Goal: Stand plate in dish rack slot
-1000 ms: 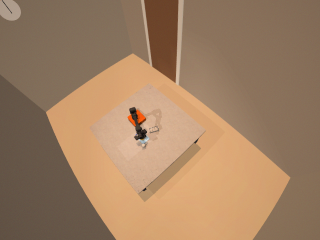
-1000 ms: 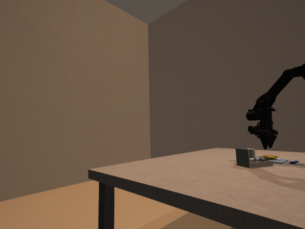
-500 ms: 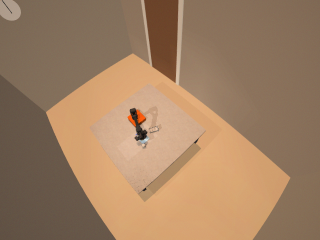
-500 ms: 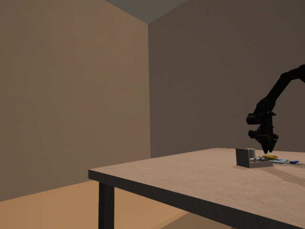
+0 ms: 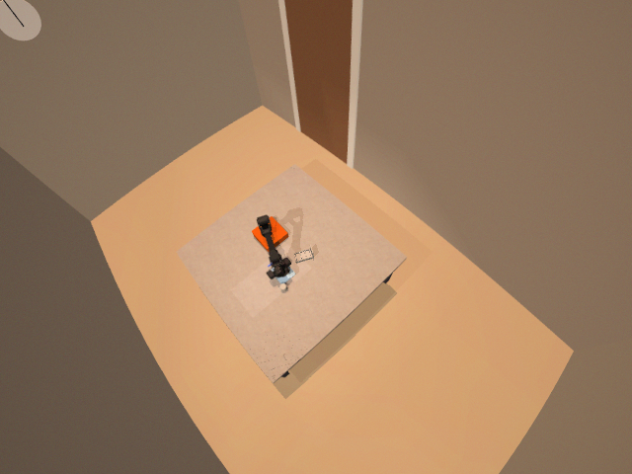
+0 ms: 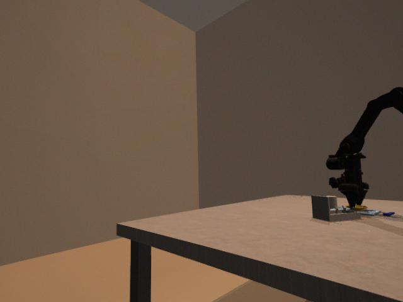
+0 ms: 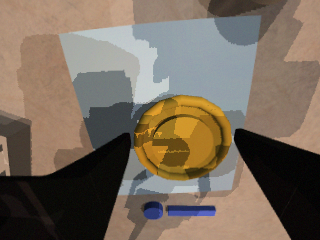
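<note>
The yellow round plate [image 7: 200, 162] [image 6: 363, 207] lies flat on a light blue cloth [image 7: 210, 60] [image 6: 371, 212] [image 5: 286, 278]. My gripper [image 7: 182, 136] [image 6: 356, 206] is open and points down, with one fingertip at each side of the plate, close to its rim and low over the table. Nothing is gripped. The grey dish rack [image 5: 304, 255] [image 6: 344, 216] [image 7: 21, 131] stands beside the cloth; only its edge shows at the left of the wrist view. In the top view the arm hides the plate.
A blue bar [image 7: 191, 211] and a small blue round piece [image 7: 153, 210] lie beside the cloth. A pale upright cylinder [image 5: 283, 286] [image 6: 332, 201] stands at the cloth's far side from the orange base block [image 5: 277, 235] under the arm.
</note>
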`<state>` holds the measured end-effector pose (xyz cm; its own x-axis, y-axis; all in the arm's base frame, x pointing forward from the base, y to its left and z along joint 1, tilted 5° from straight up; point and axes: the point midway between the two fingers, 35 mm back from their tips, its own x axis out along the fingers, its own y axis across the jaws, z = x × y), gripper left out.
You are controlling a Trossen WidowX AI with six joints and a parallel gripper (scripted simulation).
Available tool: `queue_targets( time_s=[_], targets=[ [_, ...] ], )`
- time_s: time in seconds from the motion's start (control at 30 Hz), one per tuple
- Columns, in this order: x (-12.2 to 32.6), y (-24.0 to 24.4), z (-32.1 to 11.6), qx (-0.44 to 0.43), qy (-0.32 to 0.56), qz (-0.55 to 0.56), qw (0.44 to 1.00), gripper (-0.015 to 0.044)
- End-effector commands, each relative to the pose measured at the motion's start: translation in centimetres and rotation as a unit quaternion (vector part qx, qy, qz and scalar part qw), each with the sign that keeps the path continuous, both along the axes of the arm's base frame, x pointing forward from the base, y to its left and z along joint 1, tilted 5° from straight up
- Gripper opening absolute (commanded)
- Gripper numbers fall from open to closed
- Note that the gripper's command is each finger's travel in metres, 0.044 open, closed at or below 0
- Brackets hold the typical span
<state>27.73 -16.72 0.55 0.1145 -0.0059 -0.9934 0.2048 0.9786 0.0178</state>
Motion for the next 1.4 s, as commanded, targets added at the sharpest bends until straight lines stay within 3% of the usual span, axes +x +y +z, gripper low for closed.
queue_targets(
  time_s=[0.0, 0.23, 0.57, 1.0, 1.37],
  targets=[
    [-0.2, 0.1, -0.7, 0.003, 0.007, -0.002, 1.000, 0.0397],
    [-0.2, 0.1, -0.7, 0.003, 0.007, -0.002, 1.000, 0.0397],
    [-0.2, 0.1, -0.7, 0.003, 0.007, -0.002, 1.000, 0.0330],
    [0.3, -0.6, 4.9, 0.002, 0.006, -0.002, 1.000, 0.0000],
    [0.2, -0.9, 10.3, 0.002, 0.006, -0.002, 1.000, 0.0000]
  ],
)
